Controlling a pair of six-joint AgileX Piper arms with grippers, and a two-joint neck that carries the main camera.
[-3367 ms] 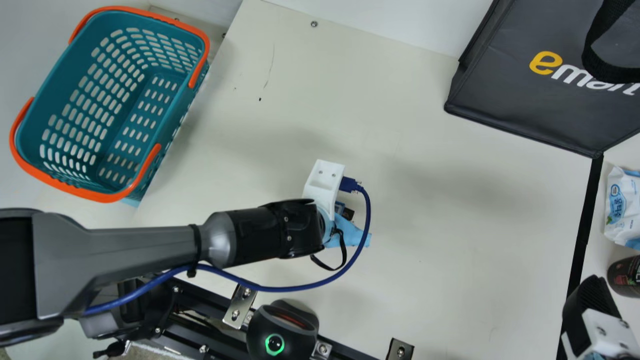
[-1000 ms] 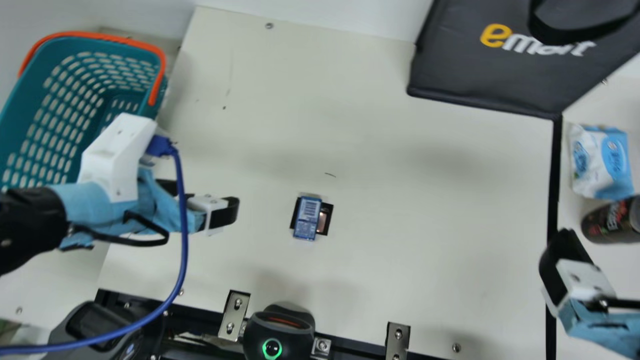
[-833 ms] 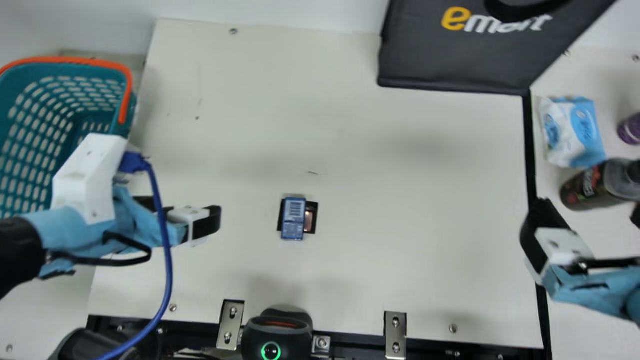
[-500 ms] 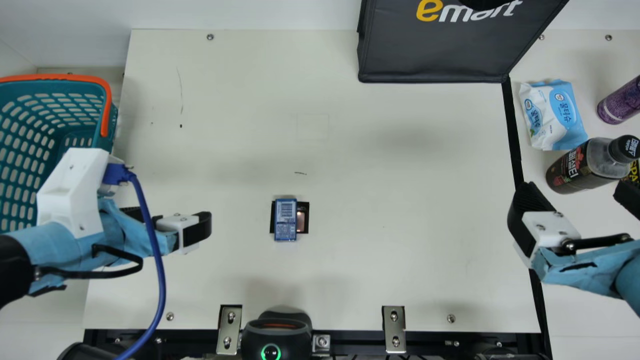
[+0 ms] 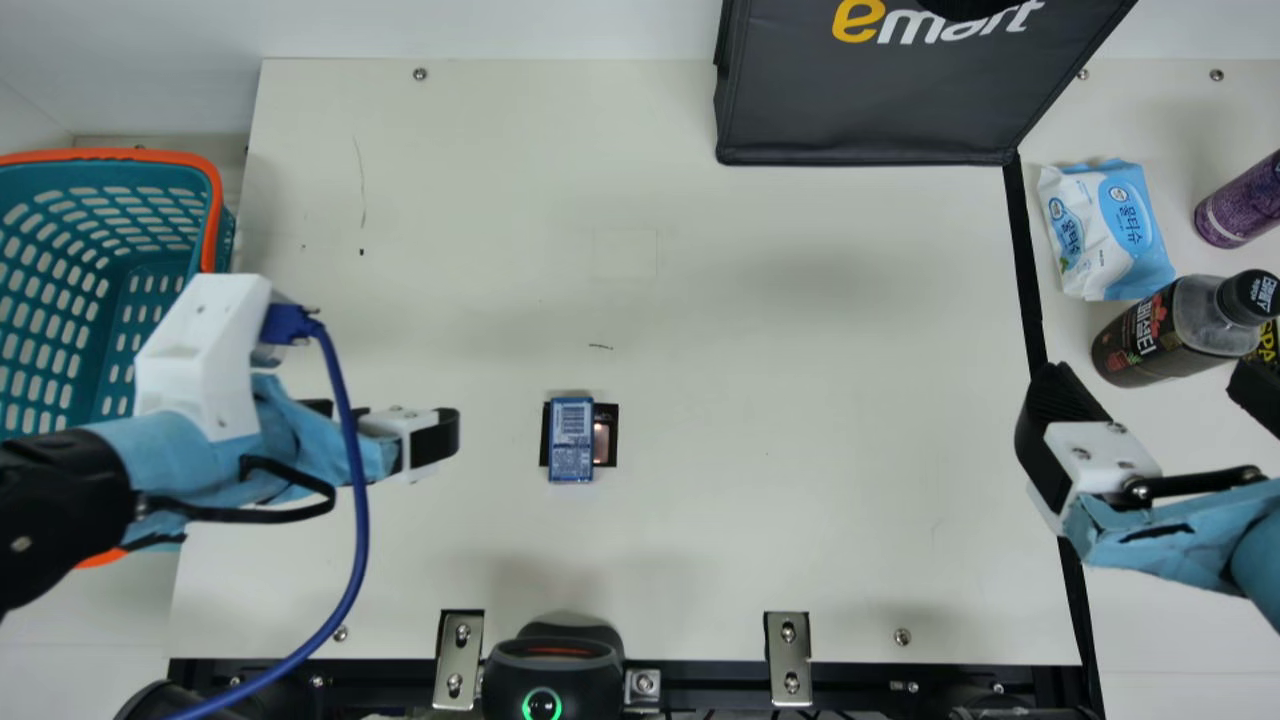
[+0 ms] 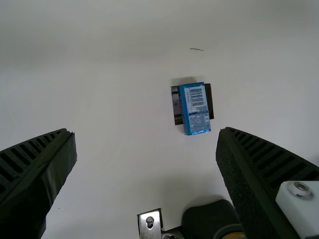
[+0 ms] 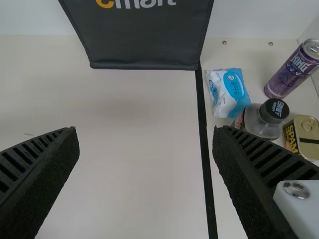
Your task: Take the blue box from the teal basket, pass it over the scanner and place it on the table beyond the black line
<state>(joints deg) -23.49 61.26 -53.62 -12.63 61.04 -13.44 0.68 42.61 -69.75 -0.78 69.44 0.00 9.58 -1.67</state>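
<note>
Picking up the blue box (image 5: 571,440) looks to be the step in hand, since it is already lying out of the teal basket (image 5: 100,235), flat on the desk (image 5: 800,520) and partly over a dark square (image 5: 606,435), with its barcode facing up. The left tool (image 6: 147,136) is hanging between basket and box, its fingers spread with nothing between them; the right tool (image 7: 145,134) is waiting near the black line (image 5: 1025,260), also wide apart and empty. The left arm is probably the better one for the pick-up, being the nearer to the box, so the right is best keeping out of its way. Doing this well means centring over the box, lining the fingers up with its two long sides and going low before closing, as a small, slim carton is likely offering little height to grip. Squeezing gently should be enough; pressing hard could be denting the card, and closing off-centre could be twisting it. Holding near the middle should be leaving the barcode unblocked for the scanner (image 5: 542,675). Beyond the line, the wet wipes (image 5: 1105,230) and the dark bottle (image 5: 1150,335) are taking up room, so setting down clear of them is calling for care.
</note>
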